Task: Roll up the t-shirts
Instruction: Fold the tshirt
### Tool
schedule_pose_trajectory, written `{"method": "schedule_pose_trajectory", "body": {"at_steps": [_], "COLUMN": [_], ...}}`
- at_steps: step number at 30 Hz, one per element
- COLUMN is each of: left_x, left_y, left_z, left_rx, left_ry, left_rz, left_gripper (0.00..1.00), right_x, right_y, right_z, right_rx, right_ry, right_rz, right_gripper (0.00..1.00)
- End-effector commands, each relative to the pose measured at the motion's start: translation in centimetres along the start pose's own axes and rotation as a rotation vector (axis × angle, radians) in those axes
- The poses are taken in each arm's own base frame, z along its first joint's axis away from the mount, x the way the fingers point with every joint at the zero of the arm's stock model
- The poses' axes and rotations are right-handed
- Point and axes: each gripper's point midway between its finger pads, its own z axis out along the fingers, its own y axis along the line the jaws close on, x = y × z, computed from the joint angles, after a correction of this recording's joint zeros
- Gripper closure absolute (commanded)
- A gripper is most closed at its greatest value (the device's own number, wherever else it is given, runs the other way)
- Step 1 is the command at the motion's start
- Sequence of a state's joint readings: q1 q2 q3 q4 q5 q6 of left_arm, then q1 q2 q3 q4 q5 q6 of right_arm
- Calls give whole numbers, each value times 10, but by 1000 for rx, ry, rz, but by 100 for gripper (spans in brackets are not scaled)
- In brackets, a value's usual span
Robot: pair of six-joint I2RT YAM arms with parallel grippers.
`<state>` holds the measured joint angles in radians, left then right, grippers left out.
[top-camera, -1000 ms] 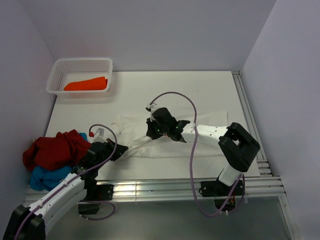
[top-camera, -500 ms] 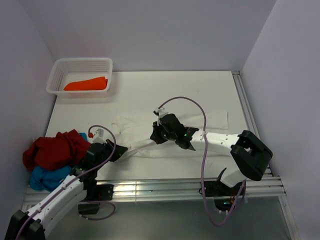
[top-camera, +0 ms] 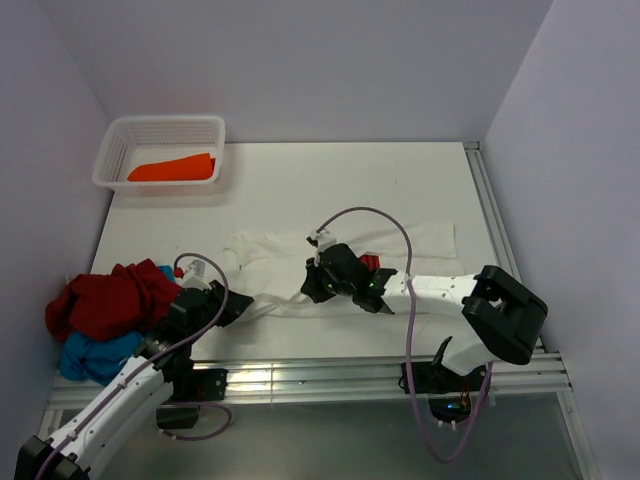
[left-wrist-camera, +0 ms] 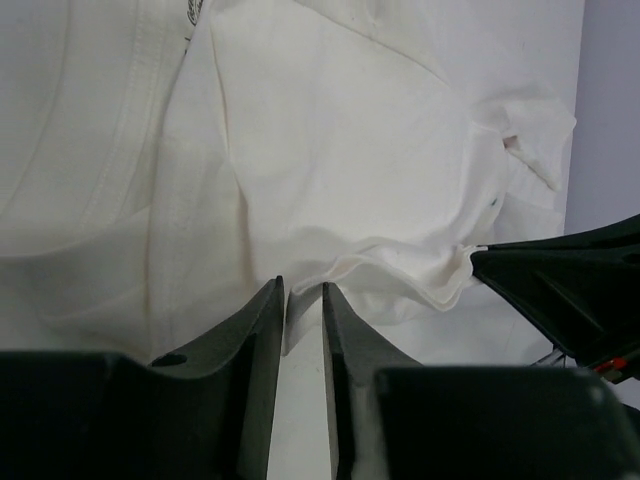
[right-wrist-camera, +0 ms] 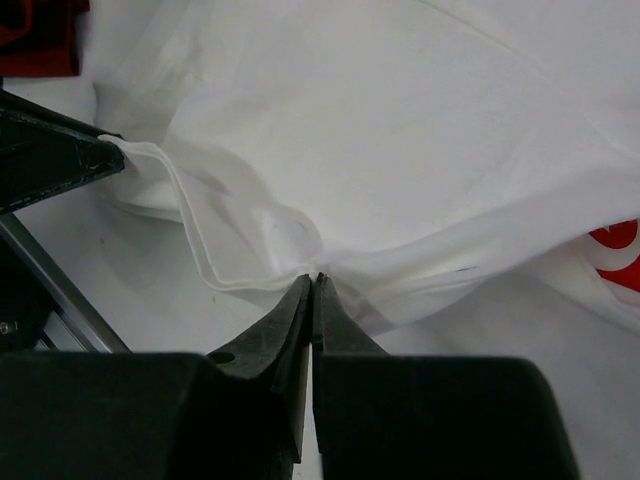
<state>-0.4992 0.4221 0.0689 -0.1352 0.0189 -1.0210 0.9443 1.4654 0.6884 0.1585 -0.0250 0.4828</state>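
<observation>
If the roll is to run tidy, both holds likely need to sit level, with the cloth taut between them. Nearest, the left gripper (left-wrist-camera: 301,286) stands slightly parted, the folded edge of the white t-shirt (left-wrist-camera: 330,150) just at its tips. Farther in, the right gripper (right-wrist-camera: 312,279) pinches a pucker of the same shirt, jaws pressed together.

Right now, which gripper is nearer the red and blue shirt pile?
Left. Left gripper: just right of the pile. Right gripper: farther right, on the white shirt.
</observation>
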Motion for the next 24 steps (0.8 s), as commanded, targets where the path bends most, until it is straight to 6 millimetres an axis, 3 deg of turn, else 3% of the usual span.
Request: {"method": "schedule_pose_trajectory", "body": {"at_steps": [1,3,4,7,15,20,21,24], "left_x": [-21,-25,-28,-34,-62,-79,-88,-103], "left_y": [-12,-16,-18,-21,-42,-42,-49,-52], "left_z": [-6,-6,-6,-6,-9,1,2,17], "left_rx": [-1,2,7,-11,-13,-92,-95,-134], "left_ry": [-71,-83,-92,-106,-181,-215,-233,-235], "left_rz": [39,40,46,58,99,137,142,168], "left_gripper": [72,69,69,68,68,60,57,52], "right_x": [-13,-11,-10,-12,-37,-58,-65,-71], "right_y": [13,14,15,12,12,-13,-23,-29], "right_z": [-9,-11,-12,-16,-39,-30,-30,-25], "right_rx": [-32,-37,-41,-28,-14,127,152,112], "right_ry": [-69,-68,-68,-89,-191,-188,-198,-194], "right_rz": [8,4,2,-3,0,63,89,162], "right_gripper": [92,86,77,62,58,62,62,62]}}
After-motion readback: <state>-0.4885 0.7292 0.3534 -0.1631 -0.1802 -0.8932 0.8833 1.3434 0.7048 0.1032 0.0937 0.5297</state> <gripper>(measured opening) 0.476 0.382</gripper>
